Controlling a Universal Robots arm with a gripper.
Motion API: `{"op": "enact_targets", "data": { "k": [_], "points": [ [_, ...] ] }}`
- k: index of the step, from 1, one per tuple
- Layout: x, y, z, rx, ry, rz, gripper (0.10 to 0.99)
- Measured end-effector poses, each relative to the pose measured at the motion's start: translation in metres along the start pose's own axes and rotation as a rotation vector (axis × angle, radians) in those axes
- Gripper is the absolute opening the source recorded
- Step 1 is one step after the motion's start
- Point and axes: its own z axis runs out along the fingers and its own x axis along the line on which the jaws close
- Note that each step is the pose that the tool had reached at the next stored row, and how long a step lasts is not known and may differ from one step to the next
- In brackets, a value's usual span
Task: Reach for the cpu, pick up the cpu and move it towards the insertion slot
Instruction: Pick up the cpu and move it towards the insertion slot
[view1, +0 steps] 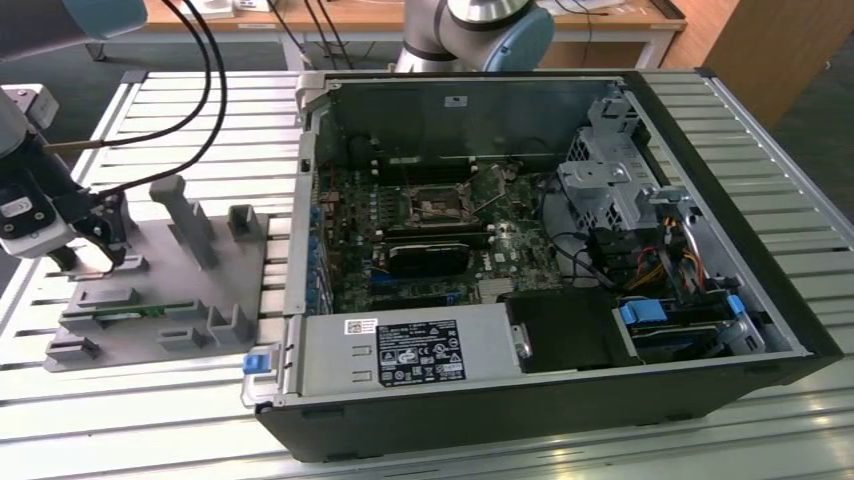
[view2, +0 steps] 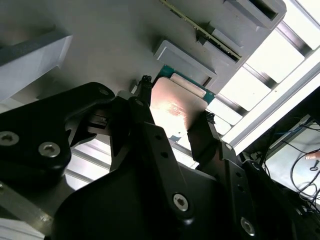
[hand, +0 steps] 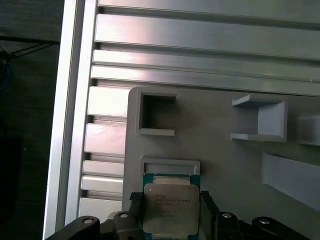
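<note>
The claw is closed to the width of the cpu, pinching it with one black finger against each of two opposite edges. In the second wrist view the claw brackets the same silvery plate of the cpu, which lies flat between its tips, low over a grey plastic holder. Just beyond the tips a raised grey lip borders the chip.

In the exterior view the claw hangs over the holder, which rests on a slatted metal table. Well away from the claw, an open computer case lies on the table, the insertion slot on its board. Black cables loop above the table.
</note>
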Motion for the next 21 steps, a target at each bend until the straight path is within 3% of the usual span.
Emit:
{"op": "enact_targets", "data": {
  "k": [21],
  "points": [
    [0.0002, 0.0007, -0.0198, 0.0, -0.0001, 0.0, 0.541]
  ]
}}
